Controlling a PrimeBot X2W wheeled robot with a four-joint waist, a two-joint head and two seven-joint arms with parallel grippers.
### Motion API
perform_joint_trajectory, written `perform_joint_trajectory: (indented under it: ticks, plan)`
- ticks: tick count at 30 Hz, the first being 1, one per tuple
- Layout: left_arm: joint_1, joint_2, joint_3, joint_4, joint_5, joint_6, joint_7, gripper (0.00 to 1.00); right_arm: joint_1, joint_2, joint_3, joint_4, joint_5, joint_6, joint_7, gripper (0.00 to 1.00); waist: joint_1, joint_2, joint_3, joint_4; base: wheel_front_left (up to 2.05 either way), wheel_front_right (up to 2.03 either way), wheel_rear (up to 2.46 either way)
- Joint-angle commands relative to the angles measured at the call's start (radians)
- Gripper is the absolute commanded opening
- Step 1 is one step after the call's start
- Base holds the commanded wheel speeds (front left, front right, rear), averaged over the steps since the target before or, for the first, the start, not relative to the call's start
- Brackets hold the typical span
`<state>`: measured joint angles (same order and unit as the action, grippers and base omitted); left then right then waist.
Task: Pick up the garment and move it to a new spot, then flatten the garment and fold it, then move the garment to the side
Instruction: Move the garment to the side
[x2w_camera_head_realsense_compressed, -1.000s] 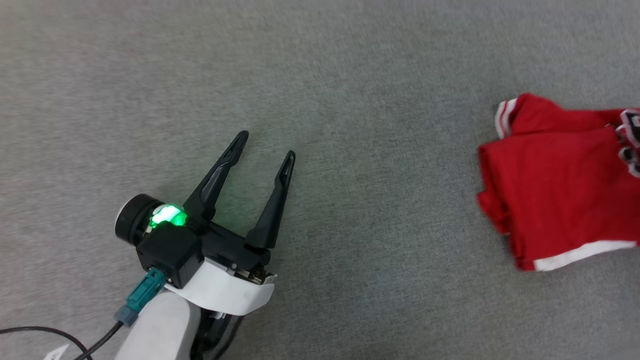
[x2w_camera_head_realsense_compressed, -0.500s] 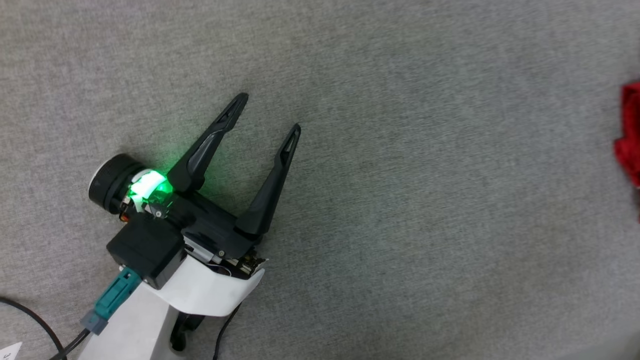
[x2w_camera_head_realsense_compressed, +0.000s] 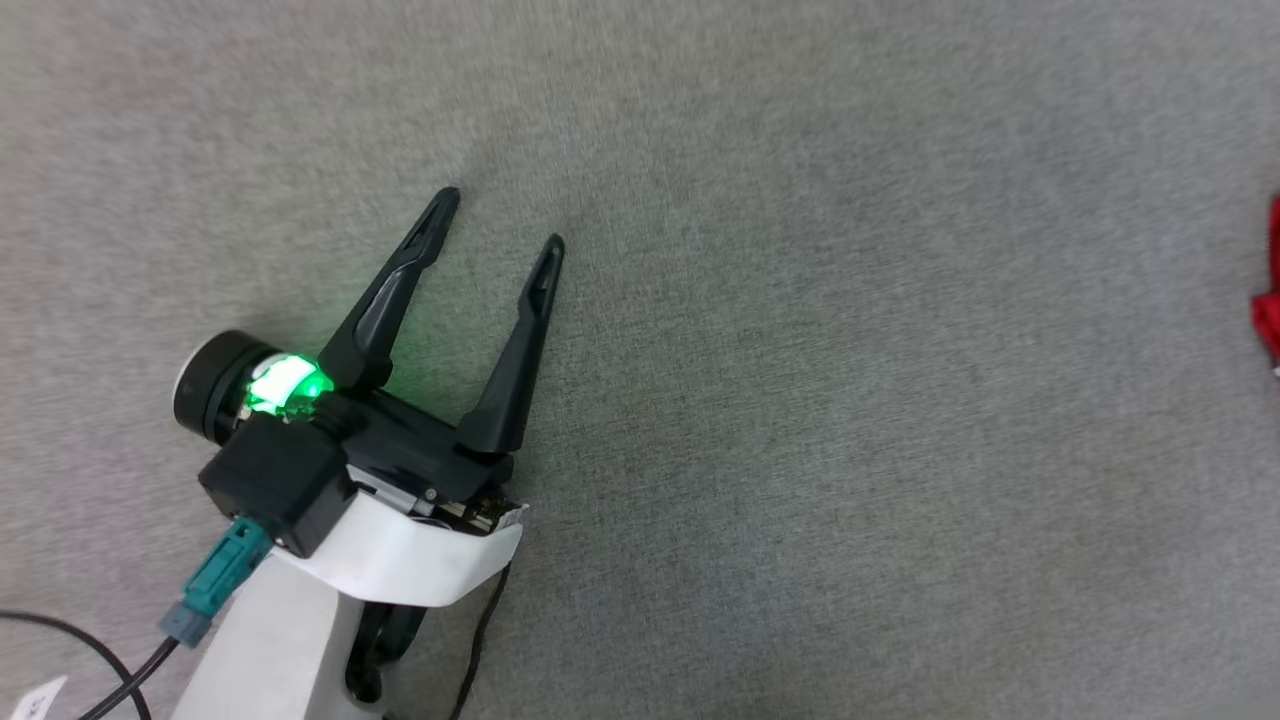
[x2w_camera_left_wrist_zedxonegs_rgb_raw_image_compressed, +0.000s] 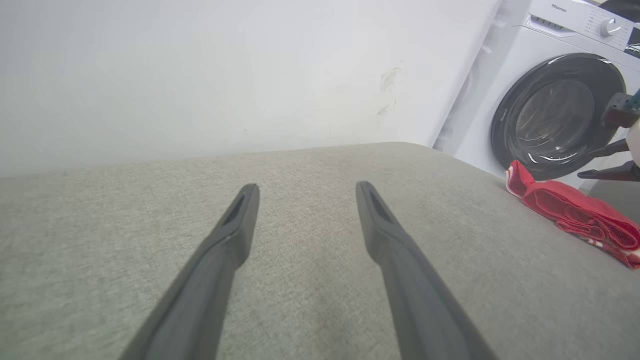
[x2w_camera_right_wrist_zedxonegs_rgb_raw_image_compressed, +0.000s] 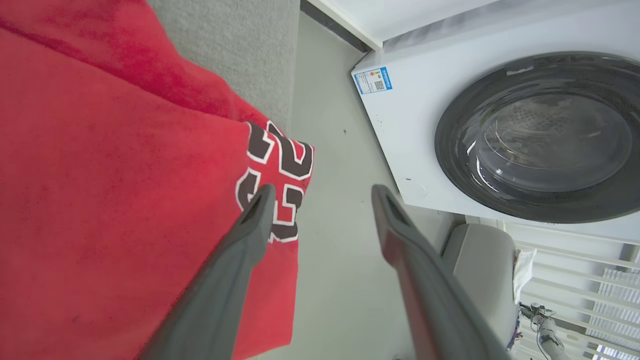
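Head view has swung nearly off the garment; left gripper and right gripper jaws gape empty.

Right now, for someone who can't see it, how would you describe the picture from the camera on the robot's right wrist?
The right claw, two dark fingers spread open with nothing between them, shows in front of a red garment with black, white-outlined numbers lying on a grey surface. Beyond stands a white washing machine with a dark round door.
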<state>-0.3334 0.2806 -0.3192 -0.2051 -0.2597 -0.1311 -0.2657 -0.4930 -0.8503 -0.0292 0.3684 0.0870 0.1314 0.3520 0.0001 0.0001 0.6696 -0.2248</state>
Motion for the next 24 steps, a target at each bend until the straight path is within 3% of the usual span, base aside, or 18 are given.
perform_joint_trajectory:
  ticks: [1, 7, 12, 24]
  plan:
    - [0.019, -0.021, 0.016, 0.007, -0.011, 0.002, 0.003, 1.00, -0.006, 0.013, -0.007, -0.026, 0.004, -0.001, -0.010, 1.00, -0.0001, -0.0001, -0.069, 0.020, 0.00, 0.00, 0.00]
    - [0.099, -0.074, 0.107, 0.034, -0.008, 0.003, 0.001, 1.00, -0.020, 0.084, 0.025, -0.166, 0.039, -0.002, -0.071, 1.00, -0.0001, -0.0001, -0.235, 0.048, 0.00, 0.00, 0.00]
    - [0.169, -0.114, 0.188, 0.058, -0.001, 0.004, 0.001, 1.00, 0.012, 0.203, 0.012, -0.290, 0.103, -0.001, -0.155, 1.00, -0.0001, -0.0001, -0.350, 0.087, 0.00, 0.00, 0.00]
    - [0.275, -0.170, 0.250, 0.140, 0.021, 0.002, 0.001, 1.00, 0.253, 0.566, -0.038, -0.468, 0.176, -0.001, -0.352, 1.00, -0.0001, -0.0001, -0.502, 0.185, 0.00, 0.00, 0.00]
